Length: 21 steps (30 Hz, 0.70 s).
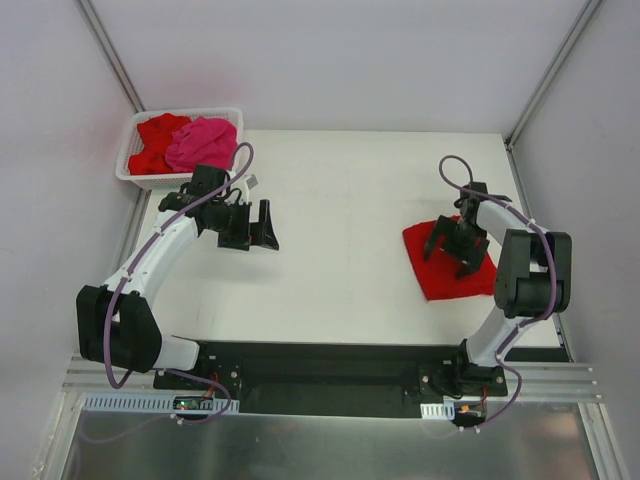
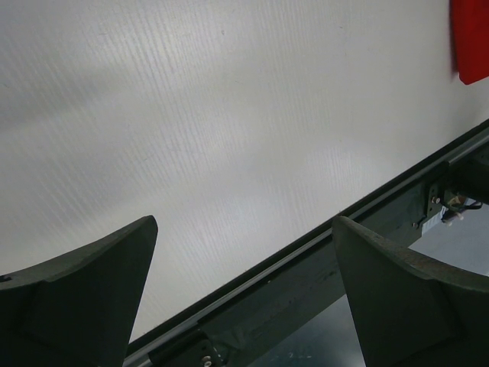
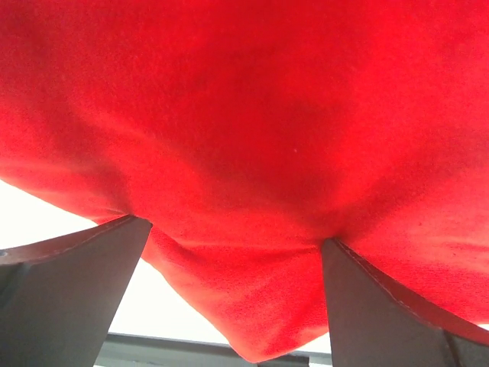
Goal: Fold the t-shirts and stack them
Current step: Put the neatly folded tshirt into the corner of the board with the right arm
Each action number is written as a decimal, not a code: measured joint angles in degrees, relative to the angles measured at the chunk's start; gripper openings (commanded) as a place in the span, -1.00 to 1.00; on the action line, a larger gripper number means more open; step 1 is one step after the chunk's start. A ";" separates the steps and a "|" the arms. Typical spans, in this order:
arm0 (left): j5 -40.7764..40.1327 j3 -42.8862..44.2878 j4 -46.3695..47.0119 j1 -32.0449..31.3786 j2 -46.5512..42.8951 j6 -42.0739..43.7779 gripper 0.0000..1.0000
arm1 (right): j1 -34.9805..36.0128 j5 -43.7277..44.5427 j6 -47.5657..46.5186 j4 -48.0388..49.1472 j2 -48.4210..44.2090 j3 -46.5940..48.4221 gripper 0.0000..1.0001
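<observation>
A folded bright red t-shirt (image 1: pixel 445 285) lies on the right of the white table. My right gripper (image 1: pixel 447 262) is open and rests its fingertips down on this shirt. In the right wrist view the red cloth (image 3: pixel 252 115) fills the frame and both fingers (image 3: pixel 76 298) press into it, jaws wide apart. A crumpled red t-shirt (image 1: pixel 155 140) and a hot pink t-shirt (image 1: pixel 203 143) lie in the basket. My left gripper (image 1: pixel 262 244) is open and empty, held above the bare table near the basket. Its view (image 2: pixel 244 222) shows the red shirt's corner (image 2: pixel 470 38).
The white lattice basket (image 1: pixel 125 168) stands at the far left corner of the table (image 1: pixel 340 200). A black rail (image 1: pixel 330 365) with both arm bases runs along the near edge. Grey walls close in both sides.
</observation>
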 measured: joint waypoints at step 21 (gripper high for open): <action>-0.02 0.00 0.02 -1.14 0.02 0.83 0.98 | -19.52 6.38 -6.69 -6.75 -8.44 -10.62 1.00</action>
